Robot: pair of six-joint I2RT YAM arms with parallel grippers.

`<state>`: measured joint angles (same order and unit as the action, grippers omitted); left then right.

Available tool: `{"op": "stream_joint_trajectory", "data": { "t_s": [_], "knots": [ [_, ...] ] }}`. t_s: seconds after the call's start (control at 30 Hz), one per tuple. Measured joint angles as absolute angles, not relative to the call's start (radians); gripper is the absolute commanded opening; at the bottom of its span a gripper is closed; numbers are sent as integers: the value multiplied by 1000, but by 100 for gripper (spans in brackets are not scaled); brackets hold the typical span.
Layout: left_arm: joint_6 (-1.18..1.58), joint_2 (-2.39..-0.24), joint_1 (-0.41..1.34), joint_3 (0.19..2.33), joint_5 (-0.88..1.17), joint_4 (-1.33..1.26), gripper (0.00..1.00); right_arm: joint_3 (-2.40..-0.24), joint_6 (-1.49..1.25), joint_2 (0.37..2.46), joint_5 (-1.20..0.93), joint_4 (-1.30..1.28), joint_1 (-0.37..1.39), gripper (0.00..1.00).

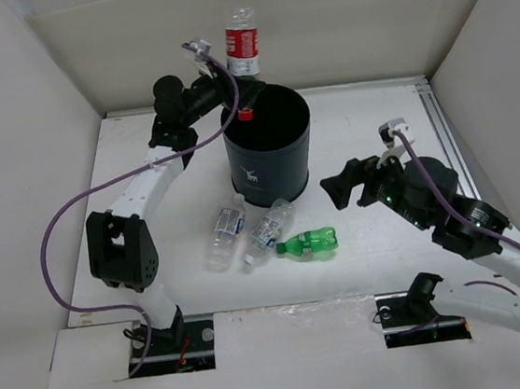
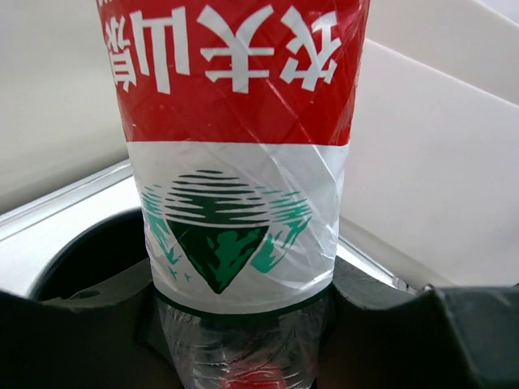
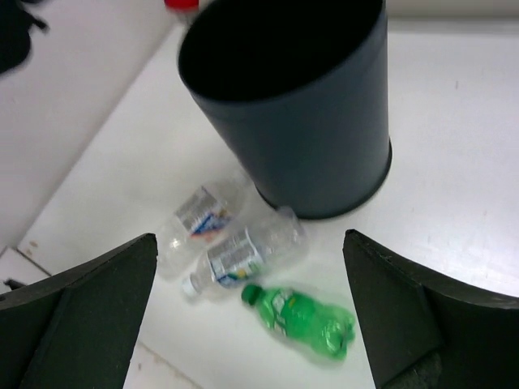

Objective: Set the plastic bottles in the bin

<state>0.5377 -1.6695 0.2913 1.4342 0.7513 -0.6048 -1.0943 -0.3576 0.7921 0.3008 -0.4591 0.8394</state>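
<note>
My left gripper is shut on the red-label bottle and holds it upside down, red cap lowest, over the far left rim of the dark bin. In the left wrist view the bottle fills the frame between the jaws of that gripper. Two clear blue-white bottles and the green bottle lie on the table in front of the bin. My right gripper is open and empty, right of the bin, above the table. Its view shows the bin and green bottle.
White walls enclose the table on the left, back and right. A metal rail runs along the table's right edge. The left arm's purple cable loops over the left side.
</note>
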Motion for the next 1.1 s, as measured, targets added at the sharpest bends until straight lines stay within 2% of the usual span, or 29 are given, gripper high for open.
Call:
{"op": "stream_joint_trajectory", "data": {
  "t_s": [0.07,0.17,0.23,0.27,0.3,0.53,0.8,0.93,1.1],
  "knots": [
    [532,-1715,333,1490,746,-606,29,-1061,-395,778,308,-515,841,100],
    [526,-1729,374,1508,743,-610,50,-1019,-443,770,319,-601,847,100],
    [519,-1729,377,1508,733,-617,75,-984,-472,743,325,-650,854,100],
    [517,-1729,375,1508,725,-620,97,-972,-480,728,327,-670,855,100],
    [519,-1729,372,1508,720,-622,100,-960,-490,709,327,-686,857,100],
    [522,-1730,370,1508,693,-625,100,-915,-518,649,339,-715,859,100],
    [535,-1710,379,1518,633,-554,100,-838,-508,833,313,-719,911,100],
    [532,-1614,379,1554,496,-364,100,-848,-461,974,295,-708,944,100],
    [524,-1374,378,1533,328,-168,100,-863,-393,1136,333,-676,973,100]
  ]
}}
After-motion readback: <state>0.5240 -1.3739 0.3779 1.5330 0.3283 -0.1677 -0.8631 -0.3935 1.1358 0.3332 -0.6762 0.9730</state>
